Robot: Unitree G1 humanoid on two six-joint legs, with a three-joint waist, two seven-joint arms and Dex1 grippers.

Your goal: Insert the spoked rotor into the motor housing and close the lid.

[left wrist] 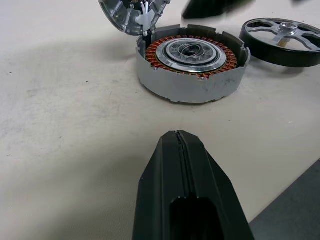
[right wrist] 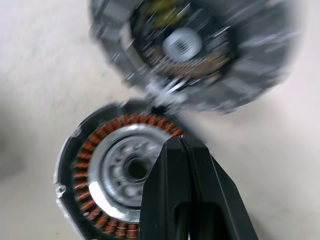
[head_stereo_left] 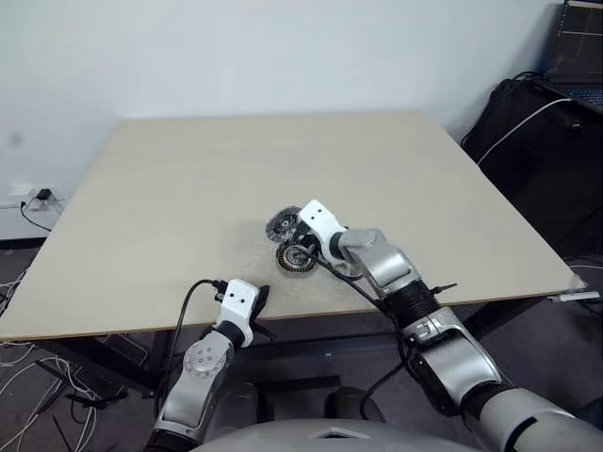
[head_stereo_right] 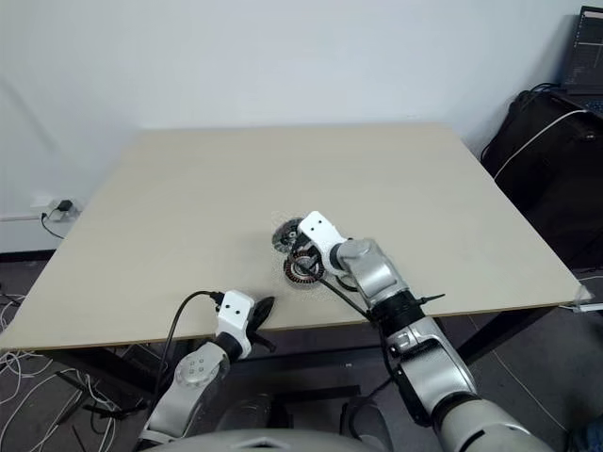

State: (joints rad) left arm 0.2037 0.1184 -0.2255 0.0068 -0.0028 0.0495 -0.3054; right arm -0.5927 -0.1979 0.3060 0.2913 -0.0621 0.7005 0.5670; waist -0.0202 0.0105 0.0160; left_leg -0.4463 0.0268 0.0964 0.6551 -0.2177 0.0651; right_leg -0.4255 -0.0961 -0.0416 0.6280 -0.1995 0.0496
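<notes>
Spoked rotor [left wrist: 281, 41], a dark-rimmed silver wheel, lies on the pale table [head_stereo_left: 188, 207] beside the grey, copper-wound motor housing [left wrist: 192, 62], not inserted. Round grey lid [right wrist: 195, 47] stands tipped open. Both the left gripper [left wrist: 177, 137] and right gripper [right wrist: 181, 142] are closed, empty.

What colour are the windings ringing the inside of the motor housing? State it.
Copper-orange windings around a silver centre; clearest in the left wrist view.
</notes>
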